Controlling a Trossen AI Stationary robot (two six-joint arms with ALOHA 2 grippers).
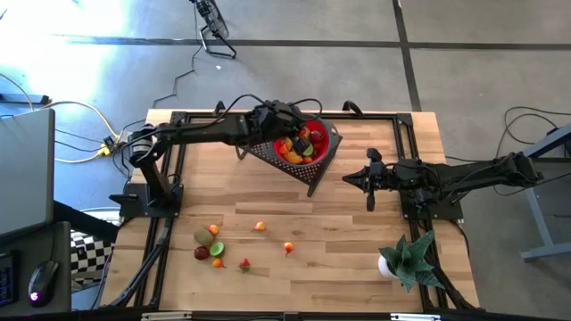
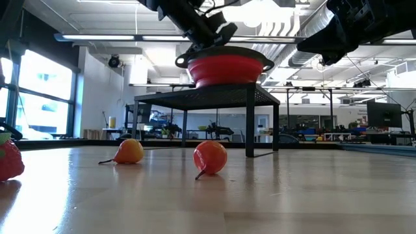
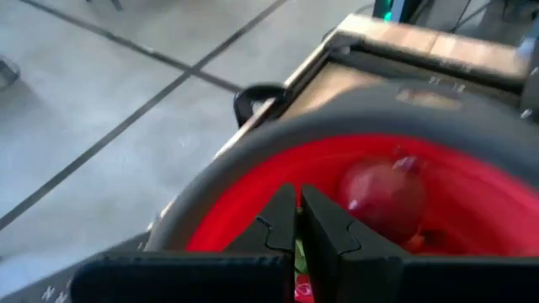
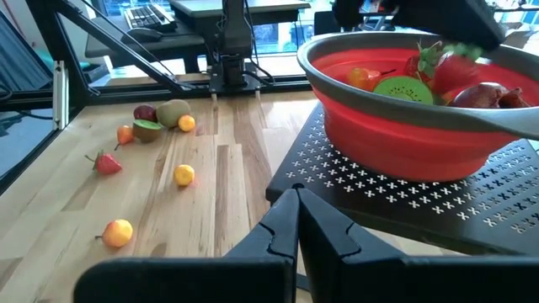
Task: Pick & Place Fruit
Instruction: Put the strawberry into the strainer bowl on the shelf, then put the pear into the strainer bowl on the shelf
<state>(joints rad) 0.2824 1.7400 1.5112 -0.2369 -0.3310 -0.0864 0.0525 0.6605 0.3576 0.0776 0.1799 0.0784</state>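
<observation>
Fingers of both grippers are closed, the left gripper [image 1: 284,119] holding a strawberry by its green leaves over the red bowl [image 1: 332,138] and the right gripper [image 1: 350,179] hanging empty above the bench [image 1: 339,241] just beside the rack.

Largest comes the wooden bench, then the black perforated rack [image 4: 396,198] standing on it toward the far side, with the red bowl set on top and heaped with fruit: a dark red piece [image 3: 383,198], a green kiwi half [image 4: 402,88] and a strawberry [image 4: 446,67] show among them. More loose fruit [image 1: 219,250] lies scattered on the bench near its front, left of centre: a brown kiwi [image 1: 202,236], a green half, a dark red piece, small oranges and a strawberry. A spiky green plant [image 1: 408,259] in a white pot stands at the front right corner, well apart from them.
</observation>
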